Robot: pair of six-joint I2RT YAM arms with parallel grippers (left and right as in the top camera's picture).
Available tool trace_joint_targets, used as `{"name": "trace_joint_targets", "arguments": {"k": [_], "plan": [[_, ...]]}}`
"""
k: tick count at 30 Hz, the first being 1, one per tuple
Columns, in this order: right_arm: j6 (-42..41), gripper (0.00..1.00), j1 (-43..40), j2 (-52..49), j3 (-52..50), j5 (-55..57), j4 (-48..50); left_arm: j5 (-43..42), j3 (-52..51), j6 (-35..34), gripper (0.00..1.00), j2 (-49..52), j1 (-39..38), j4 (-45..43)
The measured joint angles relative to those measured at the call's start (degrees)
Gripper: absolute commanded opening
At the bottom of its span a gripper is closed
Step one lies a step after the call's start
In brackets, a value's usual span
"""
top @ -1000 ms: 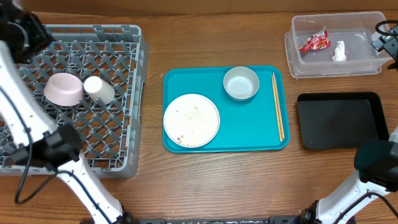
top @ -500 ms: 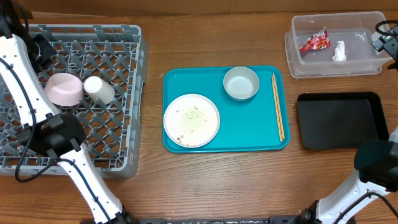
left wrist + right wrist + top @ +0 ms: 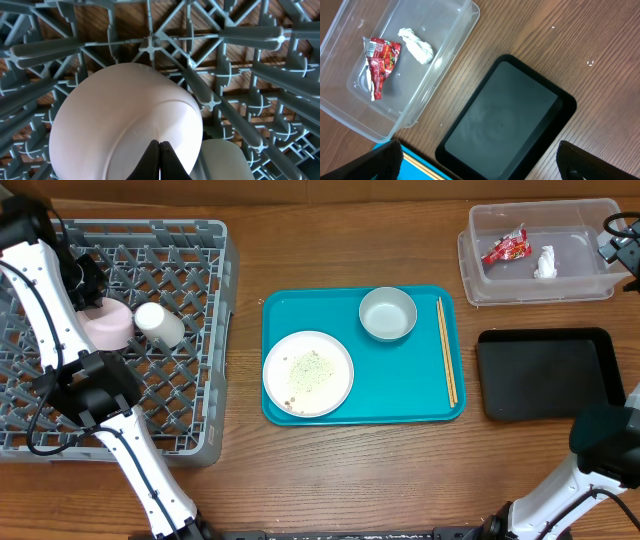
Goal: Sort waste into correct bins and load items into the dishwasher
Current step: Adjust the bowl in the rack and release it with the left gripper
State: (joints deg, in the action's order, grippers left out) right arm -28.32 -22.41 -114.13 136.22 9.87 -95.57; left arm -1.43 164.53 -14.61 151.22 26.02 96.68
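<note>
Left arm has swung down from the rack's far corner, and its gripper (image 3: 159, 146) now hangs right over the small pink dish (image 3: 112, 330). The wrist view shows both fingers pinched tight together against the dish's pale rounded outside, with nothing caught between them.

Biggest piece first: the grey dish rack (image 3: 170, 395) fills the left of the table (image 3: 350, 470). Inside it, the dish lies tipped on the lattice and the small white cup (image 3: 159, 323) lies on its side, touching it. The left arm's own white links cross the rack and hide part of its floor.

At centre sits the teal tray (image 3: 400, 385). On the right, the black tray (image 3: 548, 373) lies bare. The clear tub (image 3: 585, 252) is just behind it.

On the teal tray, the large white plate (image 3: 332, 396) is at the front left. The grey-green bowl (image 3: 388, 314) is behind it and the chopsticks (image 3: 446, 350) run along the right edge.

In the tub, the red wrapper (image 3: 505, 248) and the white tissue (image 3: 545, 262) lie side by side, not quite touching. Food scraps (image 3: 305, 367) dot the middle of the plate.

Over on the far right, the right gripper (image 3: 477, 150) hovers above the black tray and the tub with its fingers spread wide, holding nothing.
</note>
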Motion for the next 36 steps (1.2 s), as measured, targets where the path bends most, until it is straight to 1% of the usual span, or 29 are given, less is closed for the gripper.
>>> {"name": "trace_joint_targets", "arguments": {"k": [16, 20, 28, 36], "plan": [[0.0, 1.0, 0.0, 0.0, 0.0, 0.0, 0.02, 0.87, -0.31, 1.25, 0.04, -0.37, 1.14, -0.02], [0.02, 1.0, 0.0, 0.0, 0.0, 0.0, 0.0, 2.08, -3.85, 1.29, 0.04, -3.19, 1.38, 0.0], [0.02, 1.0, 0.0, 0.0, 0.0, -0.02, 0.02, 4.48, -14.56, 1.29, 0.04, -9.49, 1.84, 0.02], [0.02, 1.0, 0.0, 0.0, 0.0, -0.02, -0.02, 6.03, -16.13, 1.27, 0.04, -10.34, 2.93, 0.17]]}}
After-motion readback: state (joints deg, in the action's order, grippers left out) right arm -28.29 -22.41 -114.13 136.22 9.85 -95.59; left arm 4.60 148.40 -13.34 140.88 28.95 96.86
